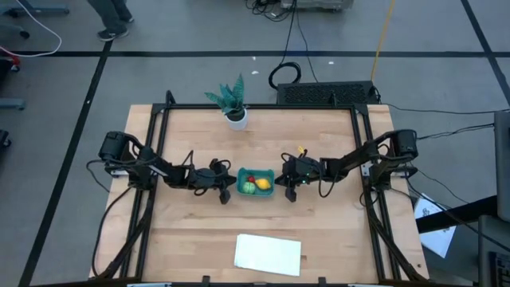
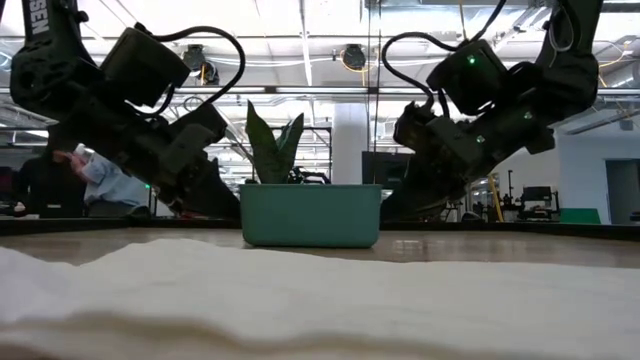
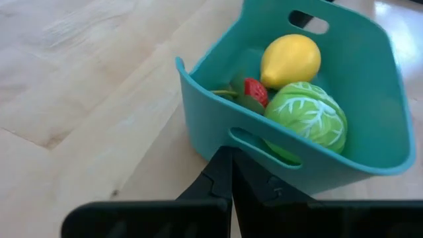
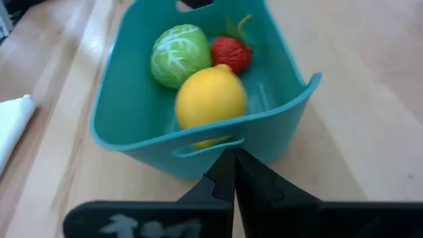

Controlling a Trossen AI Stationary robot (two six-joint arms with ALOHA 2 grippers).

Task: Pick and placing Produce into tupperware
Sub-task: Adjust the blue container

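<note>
The teal tupperware (image 1: 256,183) stands on its base at the middle of the wooden table. Inside it lie the produce: a yellow lemon (image 3: 291,59), a red strawberry (image 3: 256,91) and a round green piece (image 3: 307,116). My left gripper (image 3: 229,158) is shut, its tips at the container's left end wall, just under the handle slot. My right gripper (image 4: 231,158) is shut too, its tips at the right end wall under that end's slot. In the high view the two grippers (image 1: 229,188) (image 1: 281,185) flank the container. My left gripper's shut fingertips (image 3: 225,165) stand at the left end wall (image 3: 211,135) below the handle slot, slanting down from the table's left. I cannot tell whether they touch it. My right gripper's shut fingertips (image 4: 228,168) stand likewise at the right end wall (image 4: 198,162), from the table's right. I cannot tell whether they touch.
A potted green plant (image 1: 233,104) stands at the table's far edge, behind the container. A flat white sheet (image 1: 268,253) lies near the front edge. A black box (image 1: 327,93) sits beyond the far edge. A person (image 2: 95,180) shows in the room behind.
</note>
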